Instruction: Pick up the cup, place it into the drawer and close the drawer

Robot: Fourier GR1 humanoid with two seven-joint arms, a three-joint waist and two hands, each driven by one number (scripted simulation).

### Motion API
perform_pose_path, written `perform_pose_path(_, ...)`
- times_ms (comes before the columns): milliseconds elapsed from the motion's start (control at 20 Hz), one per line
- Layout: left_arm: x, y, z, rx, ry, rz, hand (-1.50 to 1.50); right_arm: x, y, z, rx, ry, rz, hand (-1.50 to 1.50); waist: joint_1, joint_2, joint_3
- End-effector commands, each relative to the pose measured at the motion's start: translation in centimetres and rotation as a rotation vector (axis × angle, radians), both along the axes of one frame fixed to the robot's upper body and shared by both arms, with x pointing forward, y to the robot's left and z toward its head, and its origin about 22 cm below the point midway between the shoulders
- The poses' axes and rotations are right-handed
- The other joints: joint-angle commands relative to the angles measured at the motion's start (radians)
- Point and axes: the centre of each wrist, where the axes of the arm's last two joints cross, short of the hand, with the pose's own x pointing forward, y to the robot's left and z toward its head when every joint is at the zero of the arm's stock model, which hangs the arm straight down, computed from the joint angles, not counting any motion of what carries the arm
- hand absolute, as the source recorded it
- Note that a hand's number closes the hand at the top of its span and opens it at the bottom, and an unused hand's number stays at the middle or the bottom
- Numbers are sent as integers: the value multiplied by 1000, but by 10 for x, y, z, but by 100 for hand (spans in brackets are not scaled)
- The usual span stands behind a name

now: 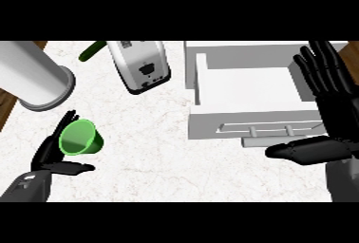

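Note:
A green cup [81,137] stands upright on the marble counter at the lower left, its mouth turned toward the view. My left hand [53,154] sits right against it, fingers behind the cup and thumb below it, relaxed and not closed round it. The white drawer [242,90] stands pulled out at the upper right, its inside bare and its front panel with a handle [270,128] facing me. My right hand [326,109] is open by the drawer's right side, fingers straight up and thumb pointing left under the handle.
A large white cylinder [35,76] stands at the upper left. A white toaster [140,64] lies tilted at the top centre, with a green object [91,50] just left of it. The counter's wooden edge [5,107] shows at the far left.

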Motion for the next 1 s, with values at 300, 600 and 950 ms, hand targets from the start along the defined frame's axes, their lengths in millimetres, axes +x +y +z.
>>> perform_pose_path(300, 6, -17, -5, -114, -70, -92, -150, -4, 1, 1, 0, -2, 7, -150, -15, 3, -1)
perform_pose_path(600, 16, -41, -8, -254, -67, -216, 150, 7, -13, 1, 14, 6, -27, -150, -2, 3, -1)
perform_pose_path(950, 36, -53, 4, -53, -309, -40, 150, 5, -4, 2, -27, 13, -30, -150, -6, 4, -1)
